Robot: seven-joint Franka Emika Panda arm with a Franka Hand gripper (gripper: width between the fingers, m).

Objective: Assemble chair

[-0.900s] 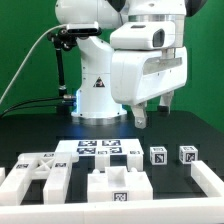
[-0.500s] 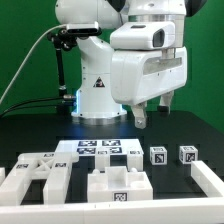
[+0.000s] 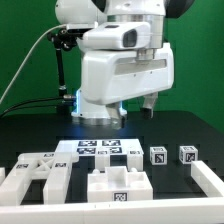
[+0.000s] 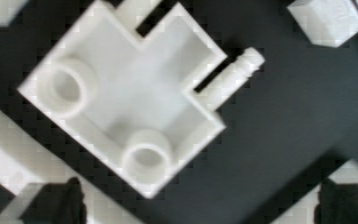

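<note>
**Hand hangs empty above the chair parts**

The arm (image 3: 115, 65) fills the exterior view. Its hand (image 3: 137, 108) hovers well above the black surface (image 3: 40, 130), fingers apart, holding nothing. Chair parts (image 3: 118, 183) lie below along the front; the wrist view shows a notched slab (image 4: 131, 100) beneath.

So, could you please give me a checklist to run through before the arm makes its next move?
1. Jaws open: ok. In the wrist view the gripper has its fingers wide apart.
2. Nothing held: ok. No part is pinched between them.
3. Target in sight: ok. A white chair part with two round sockets and pegs fills the wrist view.
4. Part centred between the fingers: not ok. Most of it lies off the finger gap.
5. Clearance: ok. In the exterior view the gripper hangs above the table.
6. Grasp height: not ok. The hand is still too high.
</note>
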